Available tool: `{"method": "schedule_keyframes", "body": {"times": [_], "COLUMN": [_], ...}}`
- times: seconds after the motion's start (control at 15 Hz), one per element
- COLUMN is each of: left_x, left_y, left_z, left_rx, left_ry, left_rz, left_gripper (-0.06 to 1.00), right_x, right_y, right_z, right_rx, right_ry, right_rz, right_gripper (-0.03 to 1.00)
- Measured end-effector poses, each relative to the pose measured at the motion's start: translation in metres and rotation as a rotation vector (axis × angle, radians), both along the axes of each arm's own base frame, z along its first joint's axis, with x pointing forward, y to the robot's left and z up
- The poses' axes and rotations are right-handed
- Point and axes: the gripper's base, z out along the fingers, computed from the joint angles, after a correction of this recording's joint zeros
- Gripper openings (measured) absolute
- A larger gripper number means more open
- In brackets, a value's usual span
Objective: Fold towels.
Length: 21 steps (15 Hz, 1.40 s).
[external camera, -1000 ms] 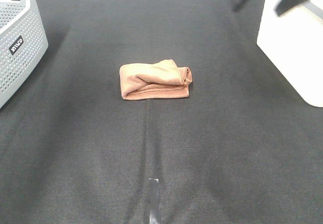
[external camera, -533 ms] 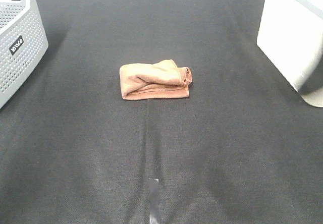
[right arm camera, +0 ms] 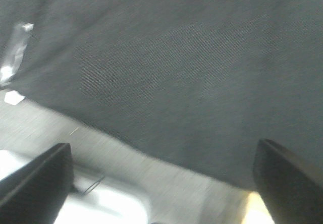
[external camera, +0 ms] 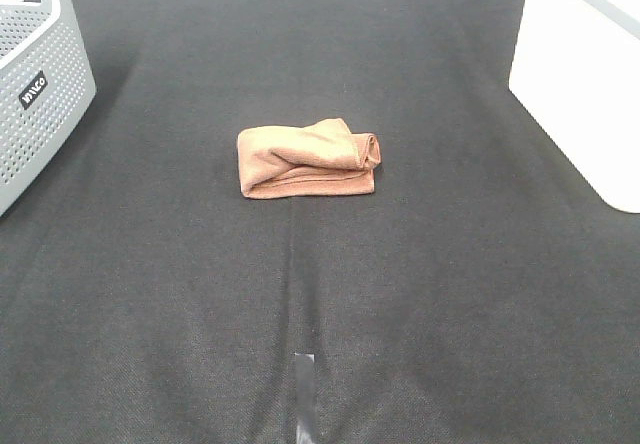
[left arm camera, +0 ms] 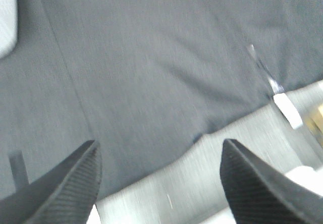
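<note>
The reddish-brown towel (external camera: 308, 157) lies folded into a small thick bundle in the middle of the black cloth, its rolled end toward the right. No arm shows in the exterior high view. In the left wrist view my left gripper (left arm camera: 159, 171) is open, its two black fingers wide apart over bare black cloth and a grey floor edge. My right gripper (right arm camera: 164, 176) is open too, fingers at the picture's corners with nothing between them. Neither wrist view shows the towel.
A grey perforated laundry basket (external camera: 35, 84) stands at the far left. A white box (external camera: 585, 84) sits at the far right. A strip of tape (external camera: 304, 394) marks the cloth near the front edge.
The dark arm that showed at the upper right a second ago has pulled out of the exterior high view. The towel has not moved.
</note>
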Motion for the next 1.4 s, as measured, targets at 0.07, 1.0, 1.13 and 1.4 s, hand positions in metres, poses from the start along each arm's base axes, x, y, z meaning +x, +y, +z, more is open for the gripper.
{"method": "schedule_keyframes", "body": {"times": [0.07,1.0,1.13,1.4], "left_x": [-0.004,0.0,0.0,0.001], "left_y": [0.001,0.001,0.001,0.001], "left_z": [-0.008,-0.013,-0.013,-0.013], "left_rx": [-0.006,-0.006,-0.004,-0.004], "left_ry": [-0.034,-0.133,-0.134,-0.134], "left_rz": [0.002,0.003,0.002,0.006], "left_gripper": [0.64,0.64,0.64,0.64], "right_x": [-0.007,-0.024,-0.024,-0.024], "right_y": [-0.003,-0.007,-0.007,-0.007], "right_z": [-0.002,-0.002,-0.002,-0.002], "right_rx": [-0.01,0.002,0.002,0.006], "right_ry": [-0.06,-0.17,-0.17,-0.169], "right_rz": [-0.006,-0.013,-0.013,-0.013], "right_gripper": [0.91,0.91,0.91,0.91]}}
